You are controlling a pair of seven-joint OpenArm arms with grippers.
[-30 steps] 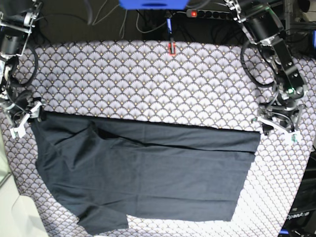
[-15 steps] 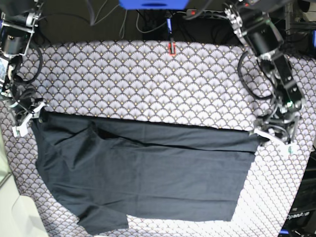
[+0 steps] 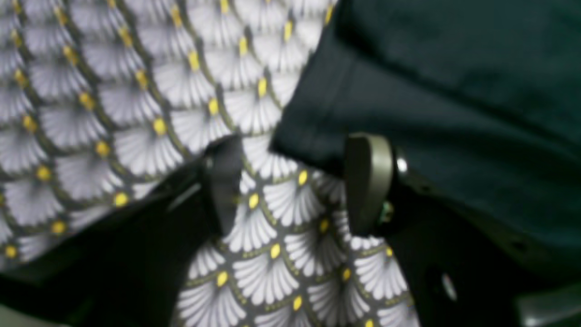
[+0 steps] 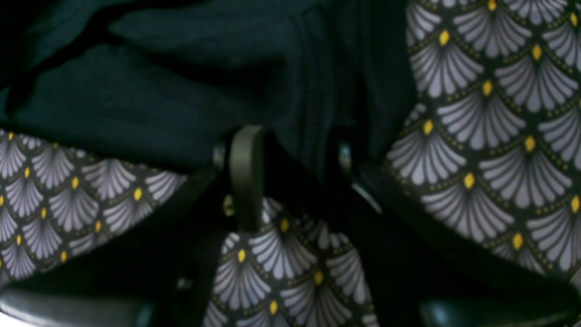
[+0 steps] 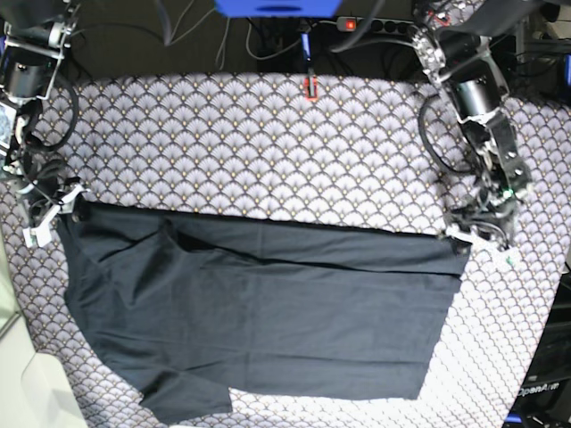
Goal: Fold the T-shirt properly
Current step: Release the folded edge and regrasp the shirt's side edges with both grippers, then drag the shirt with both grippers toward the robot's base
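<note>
Patterned tablecloth (image 5: 268, 152) covers the work surface. T-shirt (image 5: 268, 312) lies flat across its near half, folded along the far edge. Left gripper (image 3: 295, 181) sits at the shirt's corner, jaws apart, one finger (image 3: 367, 181) touching the hem. Right gripper (image 4: 295, 172) straddles the opposite corner; cloth lies between its jaws, grip unconfirmed.

- The far half of the patterned tablecloth (image 5: 268, 152) is left bare; free passage is offered there from left to right.
- The near half is covered by the T-shirt (image 5: 268, 312), lying flat.
- A small red-and-black object (image 5: 310, 86) stands at the far edge, centre.
- The far corners of the cloth are occupied by the left gripper (image 5: 477, 234) and the right gripper (image 5: 55, 207).
- Narrow bare strips are left right of and near the garment.
</note>
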